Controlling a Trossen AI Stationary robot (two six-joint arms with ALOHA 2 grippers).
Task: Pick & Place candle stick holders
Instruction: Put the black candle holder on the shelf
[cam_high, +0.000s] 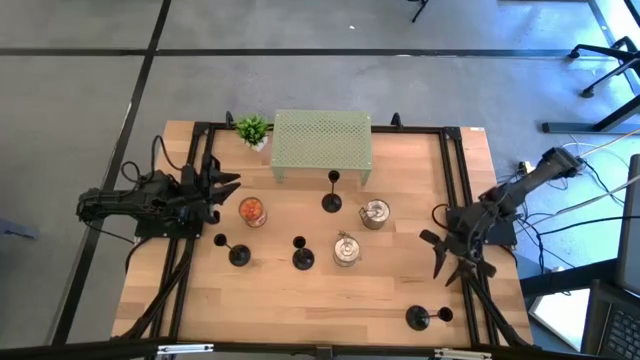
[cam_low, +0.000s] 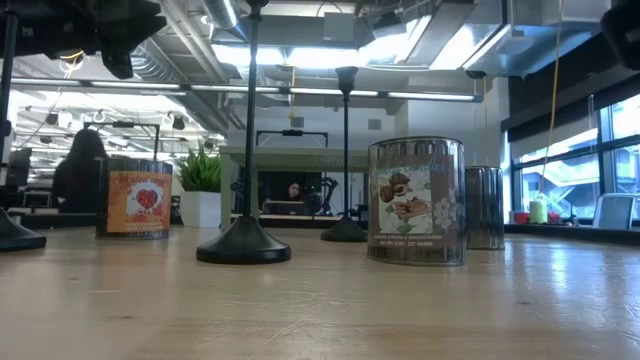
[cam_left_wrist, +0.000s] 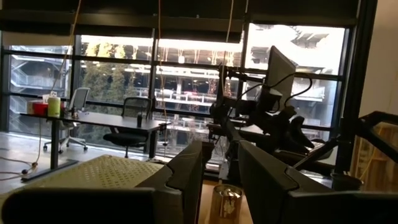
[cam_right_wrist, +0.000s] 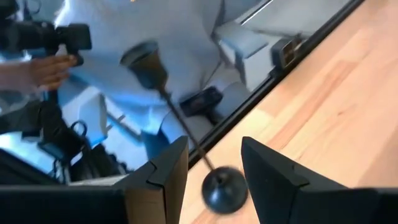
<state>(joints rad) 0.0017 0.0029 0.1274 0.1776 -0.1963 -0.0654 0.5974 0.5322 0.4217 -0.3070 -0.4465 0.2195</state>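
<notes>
High view is showing me a wooden table (cam_high: 300, 300) carrying four candle stick holders. One candlestick (cam_high: 331, 202) is standing near centre, just at the 6 o'clock edge of a pale green perforated riser (cam_high: 322, 145). A second candlestick (cam_high: 302, 258) is standing at 7 o'clock from the first, and a third candlestick (cam_high: 238, 255) is sitting further out toward 9 o'clock. The fourth candlestick (cam_high: 418, 318) is sitting well apart from the others, at the 5 o'clock corner of the table.

I am noting the left gripper (cam_high: 226, 185) hovering at the 9 o'clock edge, just beside a jar with orange contents (cam_high: 252, 211). Its fingers (cam_left_wrist: 267, 177) are standing parted in the left wrist view and are gripping nothing.

The right gripper (cam_high: 438, 240) is hanging at the 3 o'clock side, with the fourth candlestick lying toward 6 o'clock of it. In the right wrist view its fingers (cam_right_wrist: 270, 171) are spread apart and empty, with that candlestick's base (cam_right_wrist: 224, 188) showing beyond the gap; no contact is showing.

Two silver tins are standing between the arms: one tin (cam_high: 375, 213) at 3 o'clock of the first candlestick, the other tin (cam_high: 346, 249) just beside the second. A small green plant (cam_high: 252, 129) is sitting at the riser's 9 o'clock corner.
</notes>
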